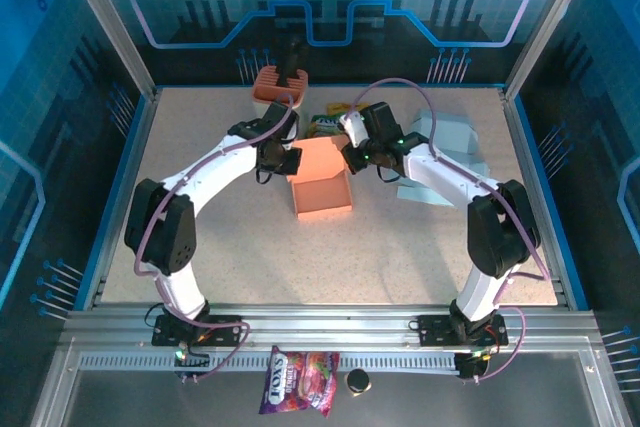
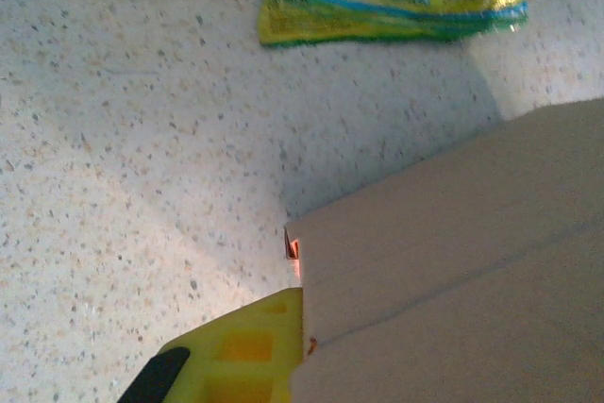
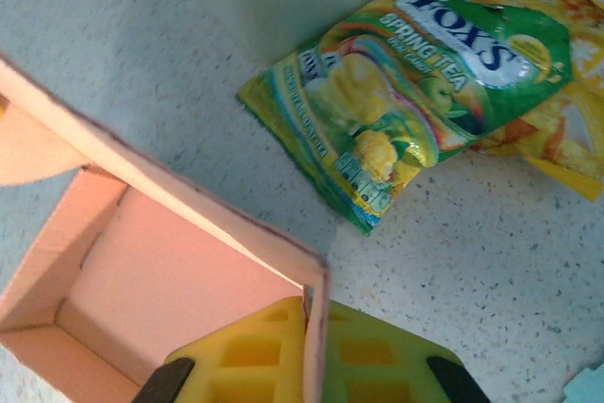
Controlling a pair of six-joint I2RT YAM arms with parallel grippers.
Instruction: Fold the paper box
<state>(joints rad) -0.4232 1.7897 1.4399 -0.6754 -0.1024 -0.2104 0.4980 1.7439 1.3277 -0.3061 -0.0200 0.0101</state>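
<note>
The orange paper box (image 1: pixel 321 192) stands open-topped in the middle of the table, its lid flap raised at the far side. My left gripper (image 1: pixel 288 160) is at the flap's left edge and my right gripper (image 1: pixel 350 155) at its right edge. In the left wrist view one yellow finger (image 2: pixel 236 356) presses against the box panel (image 2: pixel 453 261); the other finger is hidden behind the panel. In the right wrist view both yellow fingers (image 3: pixel 245 356) are shut on the thin box wall (image 3: pixel 316 327), with the pink inside of the box (image 3: pixel 160 280) to the left.
A green Fox's candy bag (image 3: pixel 415 73) and a yellow one (image 3: pixel 547 92) lie just beyond the box. An orange holder (image 1: pixel 279 87) stands at the back. Light blue folded cartons (image 1: pixel 445 137) lie to the right. A purple candy bag (image 1: pixel 298 380) lies on the near rail.
</note>
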